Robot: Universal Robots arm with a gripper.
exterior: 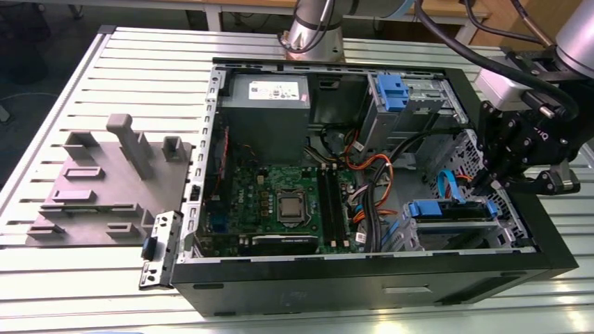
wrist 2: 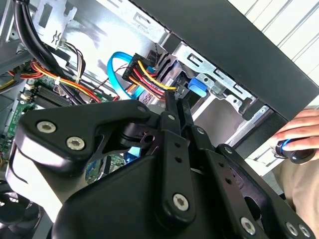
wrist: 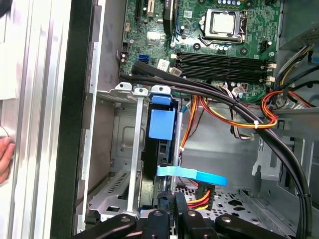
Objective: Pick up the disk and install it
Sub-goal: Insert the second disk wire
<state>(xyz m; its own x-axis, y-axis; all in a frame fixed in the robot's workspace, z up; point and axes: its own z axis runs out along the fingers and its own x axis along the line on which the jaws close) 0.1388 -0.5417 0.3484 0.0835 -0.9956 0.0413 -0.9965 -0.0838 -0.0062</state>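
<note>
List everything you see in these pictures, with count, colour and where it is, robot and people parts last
Computer case: one, black, open, on the slatted table.
Slatted table: one, pale grey, under everything.
Disk: one, blue carrier, sitting in the drive cage in the case's near corner on the exterior view's right.
Motherboard: one, green, on the case floor.
Power supply: one, grey box, far corner of the case.
Upper drive bay latch: one, blue, far side on the exterior view's right.
Grey fixture: one, on the table, the exterior view's left of the case.
Cables: several, black, orange, yellow and red, across the case.
Gripper: one, black, at the disk's cable end.
Hand: one, beside the case.
</note>
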